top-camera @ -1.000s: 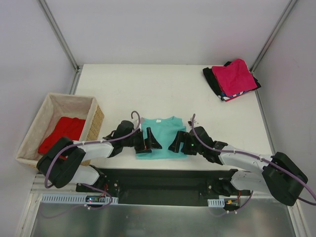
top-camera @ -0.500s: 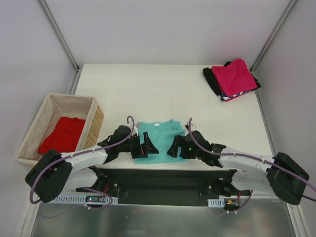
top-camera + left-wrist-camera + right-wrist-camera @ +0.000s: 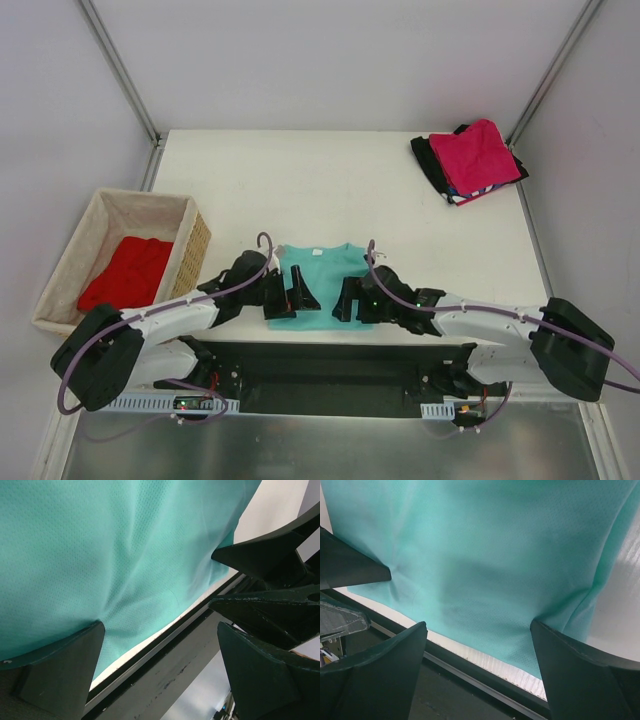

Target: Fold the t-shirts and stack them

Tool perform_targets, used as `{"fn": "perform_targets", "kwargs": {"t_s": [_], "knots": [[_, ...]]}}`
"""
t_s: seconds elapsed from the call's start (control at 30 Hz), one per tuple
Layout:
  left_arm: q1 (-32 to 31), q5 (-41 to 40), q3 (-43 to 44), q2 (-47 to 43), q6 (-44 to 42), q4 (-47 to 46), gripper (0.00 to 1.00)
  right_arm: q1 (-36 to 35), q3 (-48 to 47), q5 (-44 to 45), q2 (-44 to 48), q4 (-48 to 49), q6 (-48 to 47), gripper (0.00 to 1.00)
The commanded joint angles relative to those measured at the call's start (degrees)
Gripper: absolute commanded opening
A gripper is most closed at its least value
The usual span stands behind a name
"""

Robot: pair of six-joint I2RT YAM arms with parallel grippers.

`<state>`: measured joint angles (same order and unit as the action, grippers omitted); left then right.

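The teal-green t-shirt (image 3: 322, 278) lies folded flat at the table's near edge, its hem at the rim. My left gripper (image 3: 296, 297) is open at the shirt's left near corner, one finger (image 3: 60, 670) pressing the cloth (image 3: 100, 545). My right gripper (image 3: 348, 300) is open at the right near corner, one finger (image 3: 585, 675) on the cloth (image 3: 485, 550). At the back right a magenta-pink shirt (image 3: 478, 153) tops a stack with a black shirt (image 3: 431, 163) and a striped one (image 3: 462, 198). A bright red shirt (image 3: 128, 270) lies in the basket.
The tan wicker basket (image 3: 192, 238) stands at the left, beside the left arm. The table's near rim and a dark rail (image 3: 165, 665) run just below both grippers. The right gripper's fingers (image 3: 270, 555) show close by in the left wrist view.
Both grippers have moved toward the near edge and closer together. The teal shirt has slid with them toward the table's rim.
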<state>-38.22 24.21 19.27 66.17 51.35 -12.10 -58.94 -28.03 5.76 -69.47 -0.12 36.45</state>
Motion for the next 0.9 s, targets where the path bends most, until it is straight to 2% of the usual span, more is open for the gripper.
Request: {"fn": "perform_targets", "kwargs": {"t_s": [0.0, 0.17, 0.3, 0.43, 0.53, 0.63, 0.73, 0.8, 0.83, 0.87], "knots": [[0.07, -5.22, 0.59, -1.22, -3.71, 8.4, 0.99, -0.56, -1.15, 1.27, -1.19, -1.73, 0.47, 0.9], [0.25, -5.66, 2.26, -3.85, -4.51, 11.57, 0.99, -1.0, -2.37, 2.58, 0.65, -5.31, 0.03, 0.9], [0.25, -5.92, 6.38, -8.16, -5.47, 16.13, 0.99, -1.88, -7.2, 7.85, 7.92, -15.5, -2.52, 0.9], [0.25, -5.57, 13.15, -11.14, -7.49, 22.71, 0.99, -1.88, -18.68, 13.65, 12.95, -29.19, -7.17, 0.91], [0.25, -5.66, 18.69, -11.68, -8.81, 24.49, 0.99, -0.22, -26.09, 20.33, 12.53, -35.54, -13.57, 0.91], [0.25, -6.28, 23.17, -10.46, -10.22, 26.07, 0.99, 8.46, -31.55, 20.88, 10.68, -36.36, -19.56, 0.92], [0.25, -6.36, 24.77, -10.01, -10.48, 26.42, 0.99, 23.19, -33.75, 21.93, 8.22, -33.19, -25.8, 0.92], [0.25, -6.28, 24.59, -10.1, -10.48, 26.51, 0.99, 28.85, -36.39, 22.27, 4.18, -31.19, -29.74, 0.93], [0.25, -6.45, 24.33, -10.27, -10.57, 26.6, 0.99, 34.19, -37.35, 21.93, 2.69, -30.56, -30.64, 0.93], [0.25, -6.71, 23.89, -10.36, -10.57, 26.6, 0.99, 37.2, -38.93, 18.53, -1.24, -30.47, -30.99, 0.94]]}}
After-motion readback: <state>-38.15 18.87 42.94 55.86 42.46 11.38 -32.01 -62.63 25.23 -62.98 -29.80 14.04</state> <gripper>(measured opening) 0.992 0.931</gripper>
